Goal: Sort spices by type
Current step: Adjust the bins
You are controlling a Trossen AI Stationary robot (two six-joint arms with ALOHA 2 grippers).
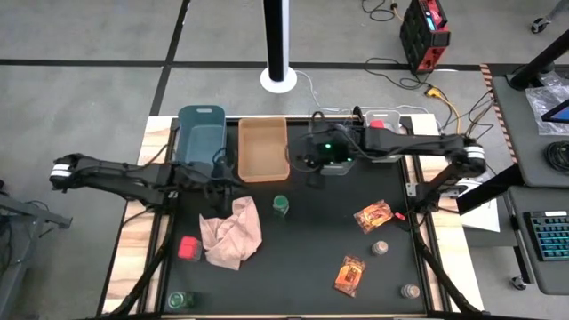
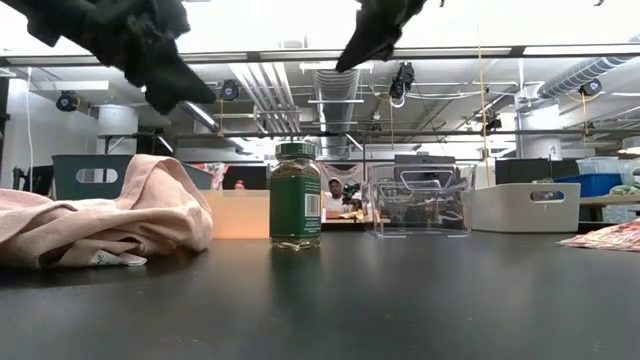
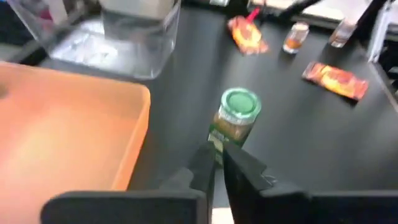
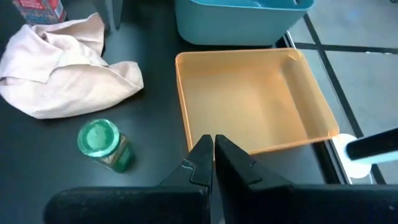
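Note:
A green-capped jar [image 1: 281, 206] stands upright on the black mat, also visible in the low view [image 2: 296, 195], left wrist view [image 3: 235, 118] and right wrist view [image 4: 102, 144]. A second green-capped jar [image 1: 180, 300] sits near the front left corner. A red box [image 1: 188, 248] lies left of the pink cloth [image 1: 233, 233]. Two foil packets [image 1: 372, 216] [image 1: 349, 275] and two tiny jars [image 1: 380, 247] [image 1: 410, 291] lie on the right. My left gripper [image 3: 214, 163] hovers shut over the mat between the teal and orange bins, left of the jar. My right gripper [image 4: 213, 152] hovers shut near the orange bin's right side.
Four bins line the far edge: teal [image 1: 201, 133], orange [image 1: 263, 148], clear [image 1: 333, 153] and white [image 1: 384, 120]. The crumpled pink cloth [image 2: 100, 215] lies left of the central jar. Bare mat lies between the cloth and the packets.

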